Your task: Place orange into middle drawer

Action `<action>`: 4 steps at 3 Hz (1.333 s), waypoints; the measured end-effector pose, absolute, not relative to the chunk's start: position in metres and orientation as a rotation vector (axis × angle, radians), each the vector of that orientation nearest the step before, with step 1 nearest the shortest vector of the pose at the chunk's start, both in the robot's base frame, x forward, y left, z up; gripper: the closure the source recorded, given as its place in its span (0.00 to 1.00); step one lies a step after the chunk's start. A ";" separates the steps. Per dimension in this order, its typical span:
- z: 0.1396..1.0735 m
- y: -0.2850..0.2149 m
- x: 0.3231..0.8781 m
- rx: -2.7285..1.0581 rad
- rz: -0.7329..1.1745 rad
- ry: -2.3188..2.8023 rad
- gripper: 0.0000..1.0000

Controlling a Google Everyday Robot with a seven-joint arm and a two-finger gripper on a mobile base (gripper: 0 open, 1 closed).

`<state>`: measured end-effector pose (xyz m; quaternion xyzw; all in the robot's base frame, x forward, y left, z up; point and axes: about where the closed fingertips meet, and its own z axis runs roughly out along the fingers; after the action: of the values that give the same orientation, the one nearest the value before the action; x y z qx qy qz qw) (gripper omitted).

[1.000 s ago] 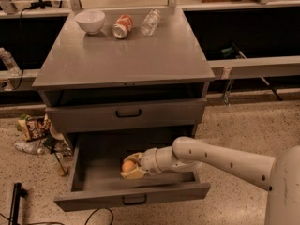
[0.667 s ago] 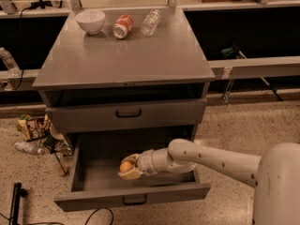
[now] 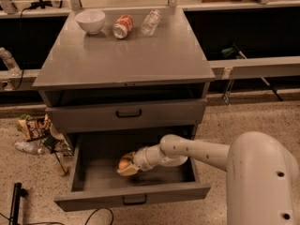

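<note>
The grey cabinet's lowest drawer is pulled open, with a small black handle (image 3: pixel 134 200) on its front. My gripper (image 3: pixel 125 166) reaches in from the right and sits low inside the drawer, left of centre. Its fingers are opening around the orange (image 3: pixel 123 164), a small round fruit that shows partly between them, close above the drawer floor.
On the cabinet top (image 3: pixel 126 55) at the back stand a white bowl (image 3: pixel 90 21), a lying orange-and-white soda can (image 3: pixel 123 26) and a lying clear bottle (image 3: pixel 150 22). The drawer above (image 3: pixel 127 113) is closed. Snack bags and a bottle (image 3: pixel 33 130) litter the floor at left.
My gripper with the orange has moved slightly left and lower inside the open drawer. Nothing else has moved.
</note>
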<state>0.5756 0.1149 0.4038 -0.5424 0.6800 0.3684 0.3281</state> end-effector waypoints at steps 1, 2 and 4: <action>0.387 0.116 0.577 -1.428 0.913 1.818 0.51; 0.374 0.111 0.576 -1.394 0.833 1.860 0.20; 0.385 0.097 0.581 -1.283 0.764 1.840 0.21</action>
<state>0.5806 0.0970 0.3846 -0.5018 0.7192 0.2986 0.3765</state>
